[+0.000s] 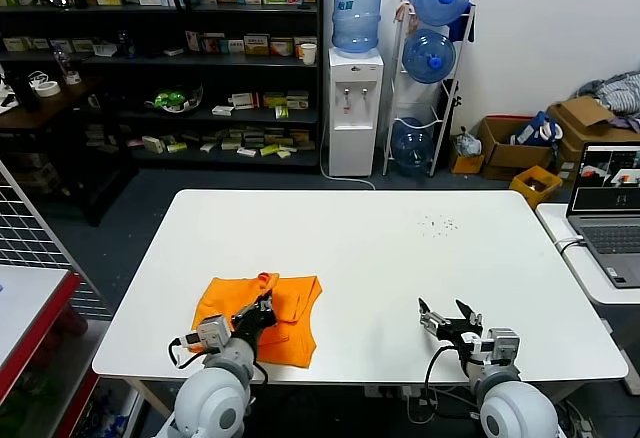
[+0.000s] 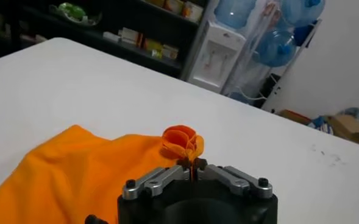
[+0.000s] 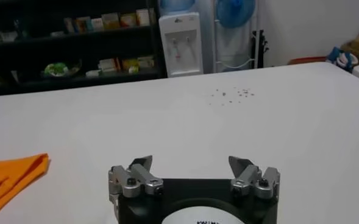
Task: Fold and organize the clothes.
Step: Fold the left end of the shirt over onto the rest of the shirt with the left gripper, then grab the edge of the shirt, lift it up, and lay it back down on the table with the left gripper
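My left end effector (image 1: pixel 264 307) is clamped on a bunched pinch of the orange T-shirt (image 1: pixel 268 318), which lies partly folded at the desk's (image 1: pixel 380 258) near-left edge, its long axis running across the desk, left to right. My right end effector (image 1: pixel 449 319) hovers with fingers apart over the near-right desk, well apart from the shirt.

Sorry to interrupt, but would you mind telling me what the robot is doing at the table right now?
It is folding an orange T-shirt on the white table. The left tool is shut on a bunched-up bit of the shirt's fabric, and the shirt lies partly folded near the table's front edge. The right tool is open above bare table on the other side, holding nothing.
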`<move>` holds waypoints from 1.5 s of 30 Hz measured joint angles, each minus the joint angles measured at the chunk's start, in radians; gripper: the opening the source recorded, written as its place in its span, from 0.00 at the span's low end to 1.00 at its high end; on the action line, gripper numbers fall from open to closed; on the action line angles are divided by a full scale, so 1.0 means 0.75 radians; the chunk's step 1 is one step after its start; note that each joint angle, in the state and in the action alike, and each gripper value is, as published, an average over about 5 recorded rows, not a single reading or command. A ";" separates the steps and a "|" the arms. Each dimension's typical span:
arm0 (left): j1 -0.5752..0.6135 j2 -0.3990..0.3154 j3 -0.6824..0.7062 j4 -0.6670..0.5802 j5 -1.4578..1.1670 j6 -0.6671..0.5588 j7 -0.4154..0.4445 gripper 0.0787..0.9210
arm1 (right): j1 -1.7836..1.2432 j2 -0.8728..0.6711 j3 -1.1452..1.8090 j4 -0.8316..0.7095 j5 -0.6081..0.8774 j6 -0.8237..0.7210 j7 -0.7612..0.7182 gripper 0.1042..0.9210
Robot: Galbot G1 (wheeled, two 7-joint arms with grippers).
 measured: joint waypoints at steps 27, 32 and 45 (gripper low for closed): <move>0.080 0.012 -0.084 -0.079 -0.020 -0.020 0.072 0.76 | 0.000 0.009 -0.011 -0.001 0.000 0.007 -0.001 0.88; 0.153 0.139 -0.206 -0.012 -0.002 -0.079 0.205 0.87 | 0.005 0.019 -0.020 -0.006 -0.003 0.011 -0.003 0.88; 0.182 0.296 -0.312 0.296 0.065 -0.225 0.547 0.88 | -0.006 0.017 -0.013 0.000 -0.004 0.007 -0.004 0.88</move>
